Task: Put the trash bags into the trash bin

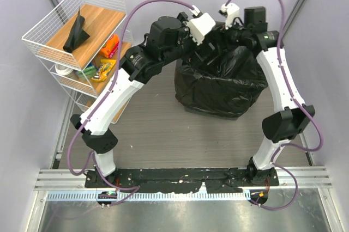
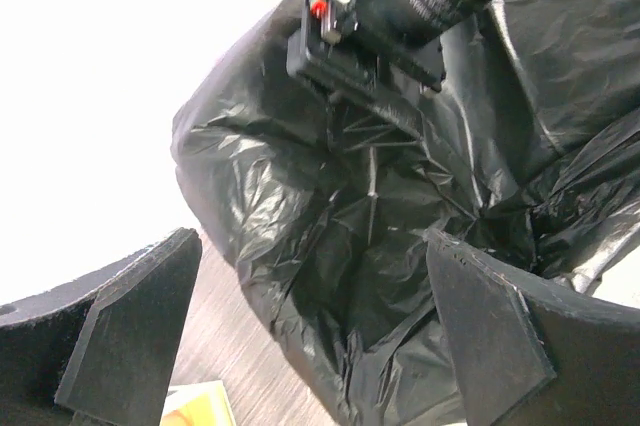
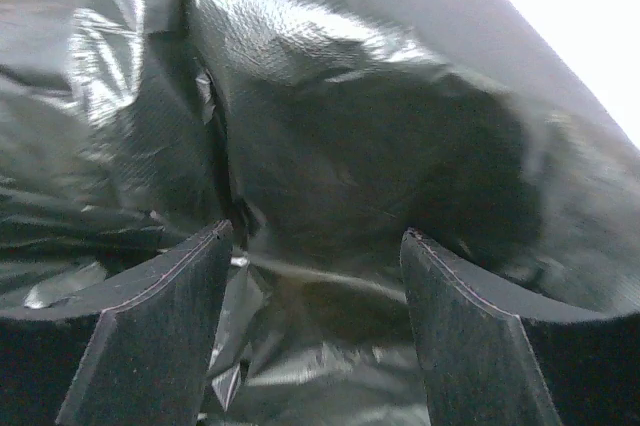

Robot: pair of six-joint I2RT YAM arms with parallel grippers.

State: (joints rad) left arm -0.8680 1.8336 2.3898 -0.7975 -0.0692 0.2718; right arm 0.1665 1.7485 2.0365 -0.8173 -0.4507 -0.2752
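Black crinkled glossy plastic sack [image 1: 221,87] sits centre-right on the grey wood-grain tabletop [image 1: 152,128]. It is draped over a boxy form with its mouth open upward. I take that form for the bin, but its own wall is fully covered, so I can't confirm colour or rim.

L gripper [image 2: 312,241] is up at the sack's left rim. Its jaws are spread wide w/ nothing between the pads [image 2: 140,326]. Thru the gap I see the sack's wrinkled inner wall, and a strip of tabletop at the bottom edge.

R gripper [image 3: 318,234] is over the middle of the sack's mouth and also spread wide. Its fingers [image 3: 480,336] frame only shiny black film beyond them. I can't tell if the tips touch the plastic. In the L wrist view the R arm's dark wrist block w/ a red/green spot hangs above the sack's mouth.

White wire shelf rack [image 1: 41,30] w/ wooden boards stands at far left, well apart from the sack. A small black folded plastic bundle [image 1: 76,31] stands on its top board. Colourful snack packets [image 1: 106,58] lie on the shelf below.
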